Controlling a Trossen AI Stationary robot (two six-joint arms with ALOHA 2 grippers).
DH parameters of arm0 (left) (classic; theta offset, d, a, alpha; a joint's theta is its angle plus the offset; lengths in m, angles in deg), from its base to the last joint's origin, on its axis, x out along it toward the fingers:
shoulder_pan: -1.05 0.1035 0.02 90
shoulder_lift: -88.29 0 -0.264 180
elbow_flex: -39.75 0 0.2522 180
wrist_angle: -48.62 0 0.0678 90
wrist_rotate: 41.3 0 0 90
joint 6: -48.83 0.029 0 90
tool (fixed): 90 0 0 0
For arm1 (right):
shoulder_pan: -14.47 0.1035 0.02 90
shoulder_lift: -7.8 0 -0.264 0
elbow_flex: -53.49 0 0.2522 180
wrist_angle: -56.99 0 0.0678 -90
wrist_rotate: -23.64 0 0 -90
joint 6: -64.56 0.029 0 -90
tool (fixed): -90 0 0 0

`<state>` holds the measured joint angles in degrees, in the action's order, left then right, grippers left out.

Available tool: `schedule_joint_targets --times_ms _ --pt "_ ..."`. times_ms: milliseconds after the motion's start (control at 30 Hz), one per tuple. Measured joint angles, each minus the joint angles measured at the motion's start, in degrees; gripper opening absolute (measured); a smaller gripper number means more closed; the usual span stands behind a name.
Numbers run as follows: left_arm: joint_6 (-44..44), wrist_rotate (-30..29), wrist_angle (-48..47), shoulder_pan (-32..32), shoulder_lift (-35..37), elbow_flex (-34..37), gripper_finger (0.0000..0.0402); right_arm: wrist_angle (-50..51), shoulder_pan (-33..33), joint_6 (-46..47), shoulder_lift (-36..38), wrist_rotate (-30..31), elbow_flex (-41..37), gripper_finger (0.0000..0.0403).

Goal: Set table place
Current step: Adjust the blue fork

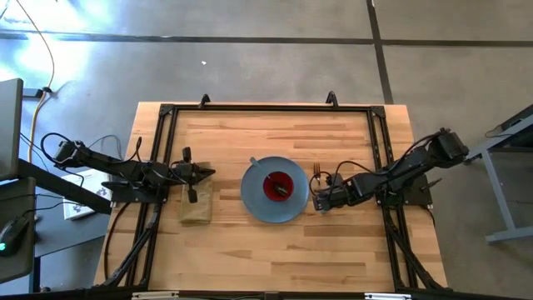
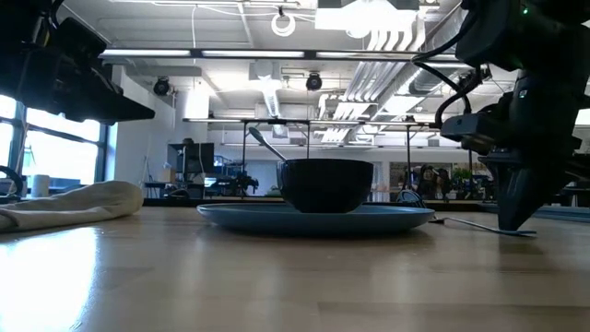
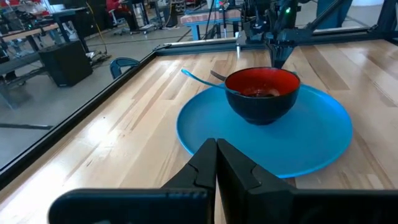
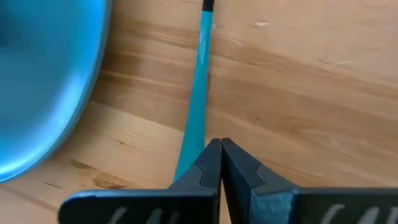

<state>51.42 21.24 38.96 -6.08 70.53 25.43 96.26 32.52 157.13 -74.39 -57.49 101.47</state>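
Right gripper (image 1: 319,200), pinched shut and empty, sits seemingly on the fork (image 4: 198,93) handle; nudge it parallel to the plate (image 1: 253,200).

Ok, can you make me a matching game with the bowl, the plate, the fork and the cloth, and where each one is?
Things:
1. red bowl
2. blue plate
3. fork
4. tan cloth

Places:
A. flat on the table, beside the plate, by the right gripper
B. under the left gripper, on the left side of the table
C. sitting on the plate
D. in the middle of the wooden table, under the bowl

Pairs: 1-C, 2-D, 3-A, 4-B
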Motion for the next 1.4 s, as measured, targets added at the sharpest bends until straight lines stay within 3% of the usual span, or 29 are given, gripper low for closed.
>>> schedule_joint_targets --times_ms 533,767,1167,1400 --pt "0.8 0.9 0.0 0.0 0.0 0.0 0.0 1.5 0.0 -0.5 0.8 2.2 1.7 0.0" --pt "0.6 1.1 0.0 0.0 0.0 0.0 0.0 2.4 -2.1 -1.4 6.2 12.0 1.7 0.0" --pt "0.1 1.0 -0.1 0.0 0.0 0.0 0.0 -4.2 -11.4 -13.2 1.9 9.3 1.7 0.0" --pt "0.0 0.9 -0.1 0.0 0.0 0.0 0.0 -7.5 -12.1 -15.1 -1.4 7.1 1.7 0.0"
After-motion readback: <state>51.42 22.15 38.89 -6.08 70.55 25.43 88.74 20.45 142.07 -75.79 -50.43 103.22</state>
